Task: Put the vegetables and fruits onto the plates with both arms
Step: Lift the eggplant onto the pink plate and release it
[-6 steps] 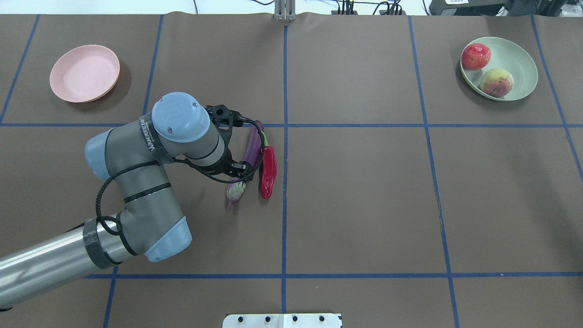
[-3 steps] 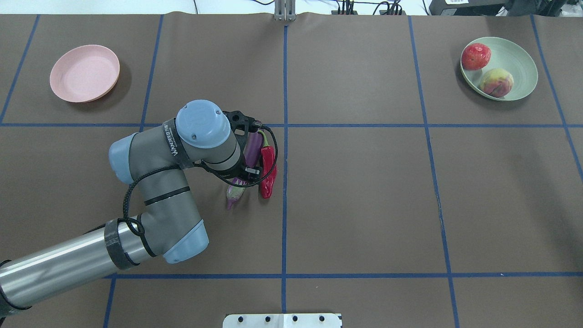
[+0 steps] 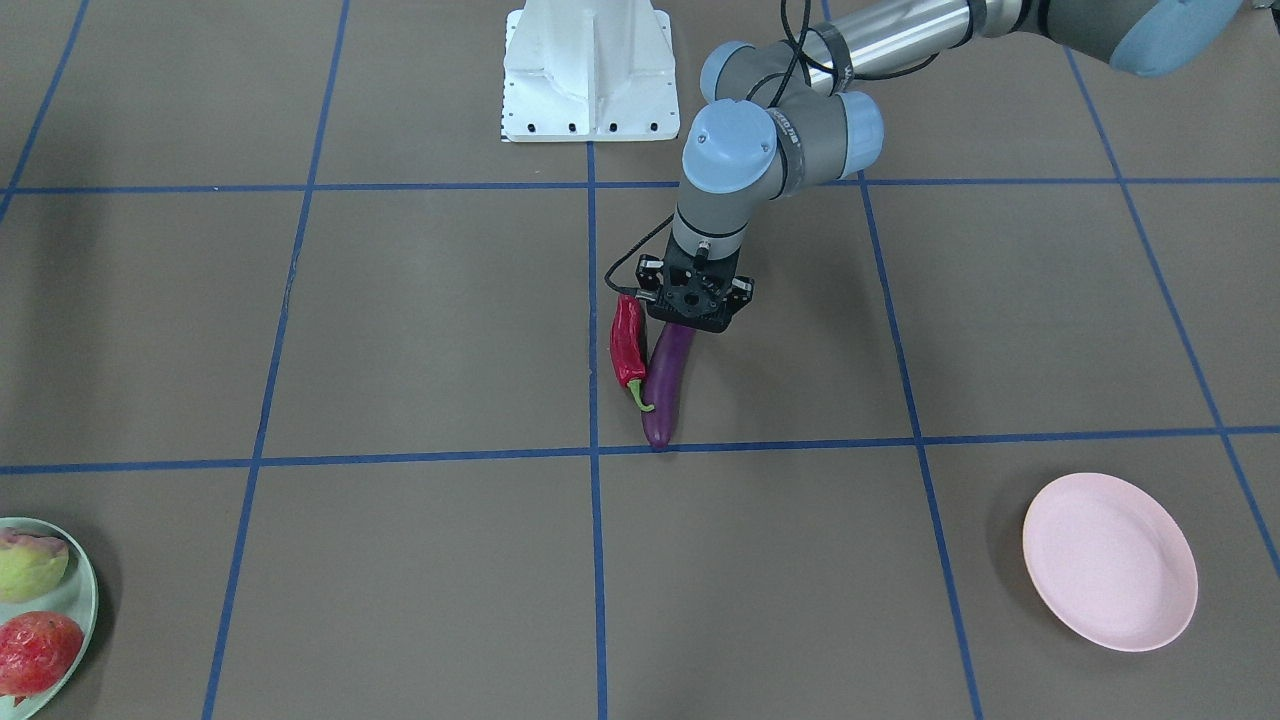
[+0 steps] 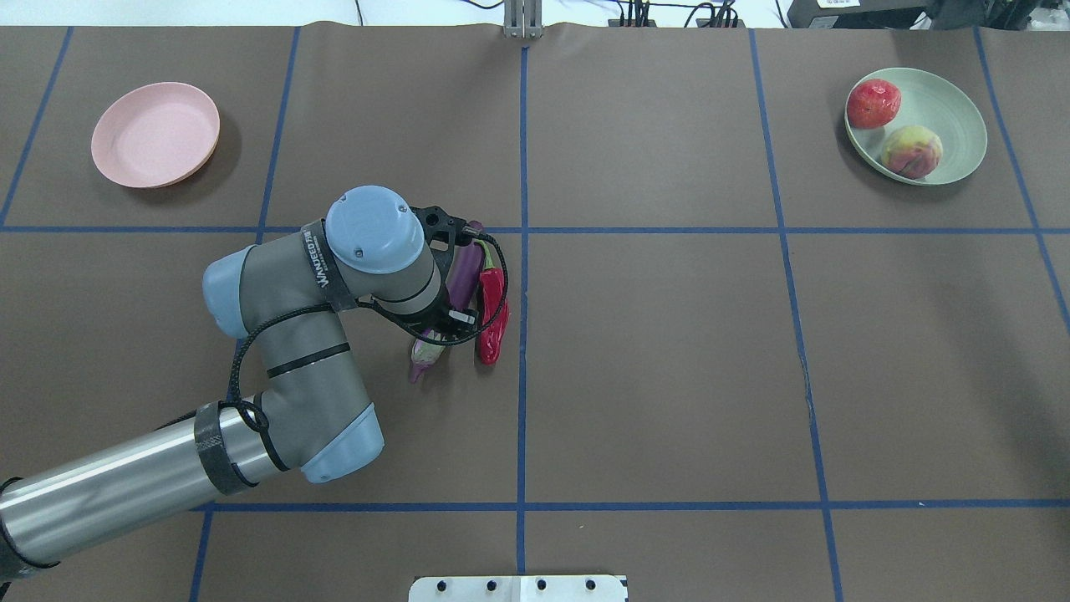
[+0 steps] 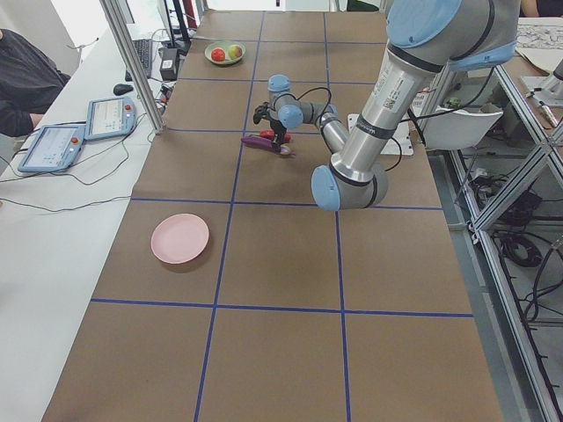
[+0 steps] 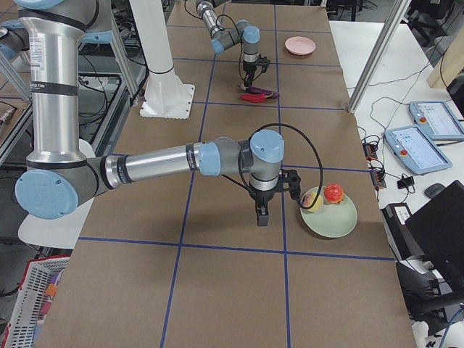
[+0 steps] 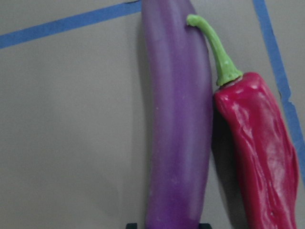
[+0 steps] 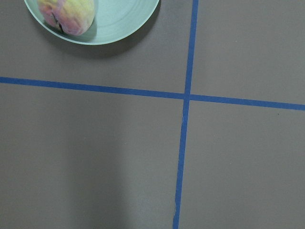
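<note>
My left gripper [image 3: 688, 328] points down on the purple eggplant [image 4: 465, 272] near the table's middle. In the left wrist view the eggplant [image 7: 178, 119] fills the gap between the two black fingertips, and the gripper is closing on it. The red chili pepper [image 4: 491, 322] lies against the eggplant's side, its green stem touching it. The pale pink plate [image 4: 155, 134] stands at the far left with nothing on it. The mint green plate [image 4: 945, 109] at the far right holds the pomegranate [image 4: 873, 103] and the peach [image 4: 911, 151]. My right gripper [image 6: 261, 216] hangs beside the green plate; I cannot tell its state.
The white base block [image 3: 588, 70] stands at the robot's side of the table. Blue tape lines cross the brown table cover. Tablets and cables lie on the white side bench [image 5: 70, 132] beyond the table's edge.
The left arm came in to the right over the eggplant, then moved lower. The eggplant's pale cap end has shifted slightly left. The chili and the plates have not moved.
</note>
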{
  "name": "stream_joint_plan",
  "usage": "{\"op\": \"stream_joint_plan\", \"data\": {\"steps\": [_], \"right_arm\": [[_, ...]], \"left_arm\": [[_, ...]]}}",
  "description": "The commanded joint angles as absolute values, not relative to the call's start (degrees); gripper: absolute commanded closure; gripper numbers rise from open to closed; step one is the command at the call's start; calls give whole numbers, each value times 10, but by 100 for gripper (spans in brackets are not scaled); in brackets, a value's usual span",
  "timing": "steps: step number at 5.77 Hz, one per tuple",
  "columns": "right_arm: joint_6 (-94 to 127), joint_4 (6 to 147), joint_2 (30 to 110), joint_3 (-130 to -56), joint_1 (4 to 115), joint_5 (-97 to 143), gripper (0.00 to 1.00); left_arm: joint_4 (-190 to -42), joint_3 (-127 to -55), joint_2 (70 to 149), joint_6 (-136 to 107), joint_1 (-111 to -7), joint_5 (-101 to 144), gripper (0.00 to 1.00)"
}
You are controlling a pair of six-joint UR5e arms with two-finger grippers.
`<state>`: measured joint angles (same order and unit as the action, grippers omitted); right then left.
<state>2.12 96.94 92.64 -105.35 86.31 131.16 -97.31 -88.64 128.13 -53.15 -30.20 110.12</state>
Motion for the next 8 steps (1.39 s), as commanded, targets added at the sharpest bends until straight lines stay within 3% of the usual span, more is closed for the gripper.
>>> {"op": "stream_joint_plan", "data": {"steps": [1,2,3,6,8], "right_arm": [[20,969,926,-1054,863,1311,0],[20,969,925,-1053,863,1311,0],[20,969,924,-1054,863,1311,0],[21,969,923,-1052,862,1311,0],[21,969,924,-1052,863,1311,0]], "left_arm": [[-973,-875,1282,-533,-301,1101,48],[-973,-875,1283,-535,-300,1104,50],[-967,-899,1281,-543,-304,1103,100],[-913,-902,1274,-459,-482,1240,100],[-901,-780,1276,-307,-591,1248,100]]}}
